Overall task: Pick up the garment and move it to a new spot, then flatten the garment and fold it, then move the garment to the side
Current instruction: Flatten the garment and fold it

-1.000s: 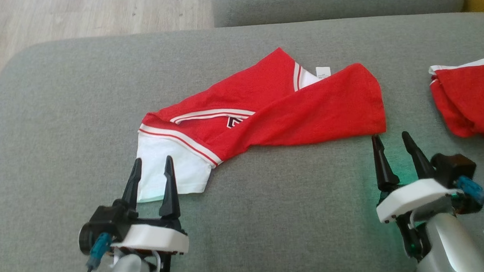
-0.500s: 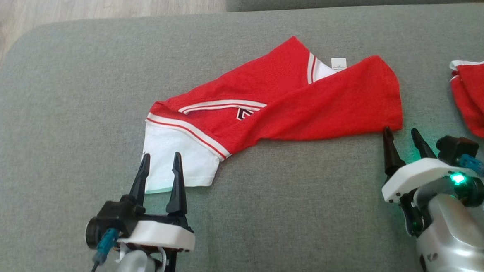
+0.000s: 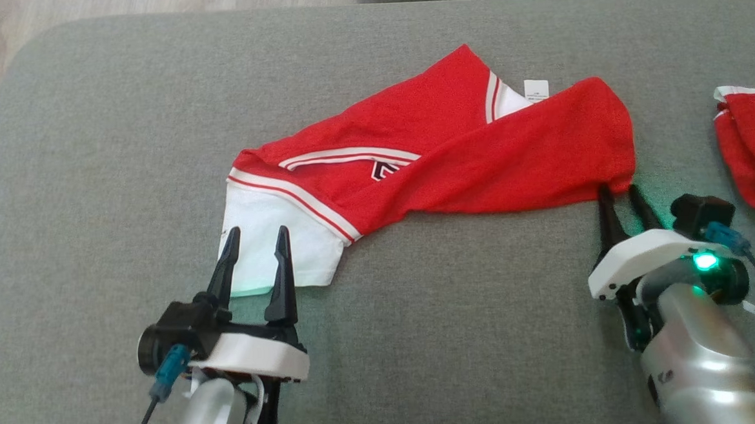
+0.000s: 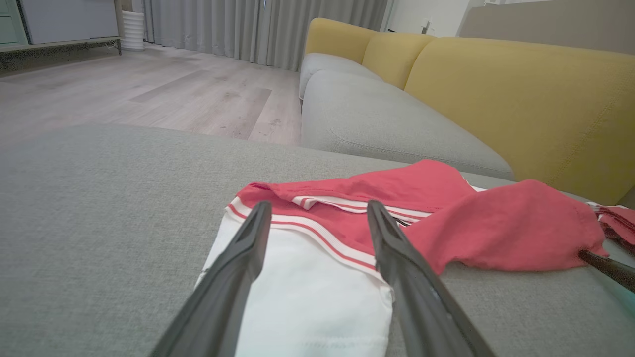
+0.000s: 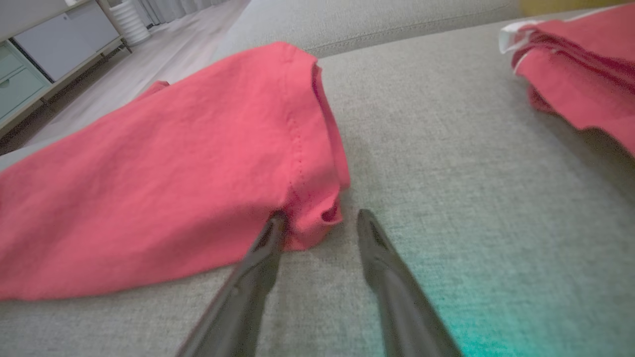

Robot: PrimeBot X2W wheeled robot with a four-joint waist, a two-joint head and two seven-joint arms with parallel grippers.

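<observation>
The garment, red with a white panel and striped trim, lies crumpled across the grey cushion. My left gripper is open, and its fingertips reach over the near edge of the white panel. In the left wrist view the left gripper has both fingers lying above the white cloth of the garment. My right gripper is open at the red part's near right corner. In the right wrist view that bunched corner of the garment sits between the tips of the right gripper.
A second red and white cloth lies at the right edge of the cushion, also seen as the cloth at the upper right. Wooden floor lies beyond the far left edge. A yellow sofa back stands behind.
The head camera has tilted, shifting the whole picture. My right gripper has reached forward to the red corner and its fingers have narrowed a little. The left gripper has crept further over the white panel.
</observation>
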